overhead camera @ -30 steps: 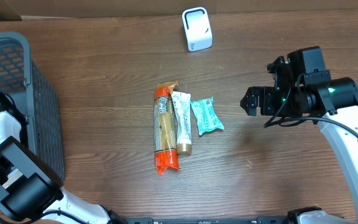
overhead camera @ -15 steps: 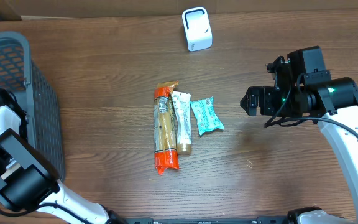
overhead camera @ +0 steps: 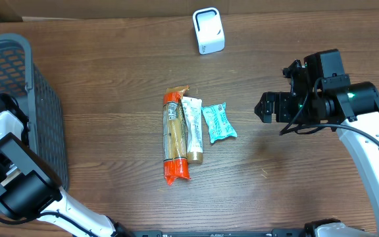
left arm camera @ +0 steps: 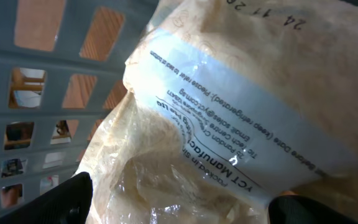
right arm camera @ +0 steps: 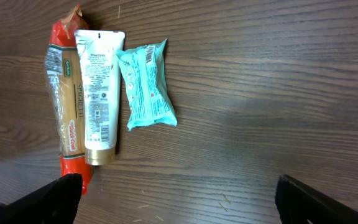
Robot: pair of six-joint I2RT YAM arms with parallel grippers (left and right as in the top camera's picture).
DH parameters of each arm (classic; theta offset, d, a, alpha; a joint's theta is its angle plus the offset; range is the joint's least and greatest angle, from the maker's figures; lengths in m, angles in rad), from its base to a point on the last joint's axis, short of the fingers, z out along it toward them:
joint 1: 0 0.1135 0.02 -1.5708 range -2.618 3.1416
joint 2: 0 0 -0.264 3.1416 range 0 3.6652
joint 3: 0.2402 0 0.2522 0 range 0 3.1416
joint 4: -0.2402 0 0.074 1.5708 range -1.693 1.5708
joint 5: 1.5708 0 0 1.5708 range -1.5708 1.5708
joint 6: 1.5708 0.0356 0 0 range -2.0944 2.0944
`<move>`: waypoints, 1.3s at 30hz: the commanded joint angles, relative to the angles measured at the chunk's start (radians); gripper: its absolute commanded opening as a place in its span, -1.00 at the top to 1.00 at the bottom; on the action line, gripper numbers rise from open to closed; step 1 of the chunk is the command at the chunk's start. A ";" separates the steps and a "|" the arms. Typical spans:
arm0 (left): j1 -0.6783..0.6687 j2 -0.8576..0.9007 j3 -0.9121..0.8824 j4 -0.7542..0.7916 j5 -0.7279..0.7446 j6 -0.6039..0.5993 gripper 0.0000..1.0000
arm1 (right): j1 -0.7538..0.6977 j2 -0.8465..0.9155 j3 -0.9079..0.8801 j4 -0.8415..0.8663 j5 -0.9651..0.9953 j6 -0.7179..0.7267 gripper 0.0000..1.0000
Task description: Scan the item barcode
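Lying between left claw (left arm camera: 188, 205) tips: clear packet (left arm camera: 229, 118)

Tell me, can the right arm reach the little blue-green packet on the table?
Probably yes. The right gripper hangs open beside the blue-green packet, with only bare table between them. The white tube lies on the packet's far side, so nothing blocks the way.

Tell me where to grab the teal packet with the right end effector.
Probably come from straight above and close across the narrow middle of the teal packet. It lies flat, its right edge clear, but the white tube lies close along its left edge, so the open right end effector has little room there.
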 commanded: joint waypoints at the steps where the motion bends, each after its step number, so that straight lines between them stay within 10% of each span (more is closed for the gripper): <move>1: 0.028 0.226 -0.145 0.016 0.230 -0.014 -0.68 | 0.005 -0.001 0.022 -0.002 -0.004 -0.004 -1.00; 14: 0.028 0.226 -0.211 0.098 0.231 -0.006 -0.60 | 0.005 -0.001 0.022 -0.002 -0.004 -0.004 -1.00; 24: 0.026 0.226 -0.185 0.084 0.259 -0.005 0.91 | 0.005 -0.001 0.022 -0.001 -0.004 -0.004 -1.00; 39: 0.026 0.225 0.339 -0.349 0.606 -0.005 0.92 | 0.005 -0.001 0.022 0.013 -0.005 -0.004 -1.00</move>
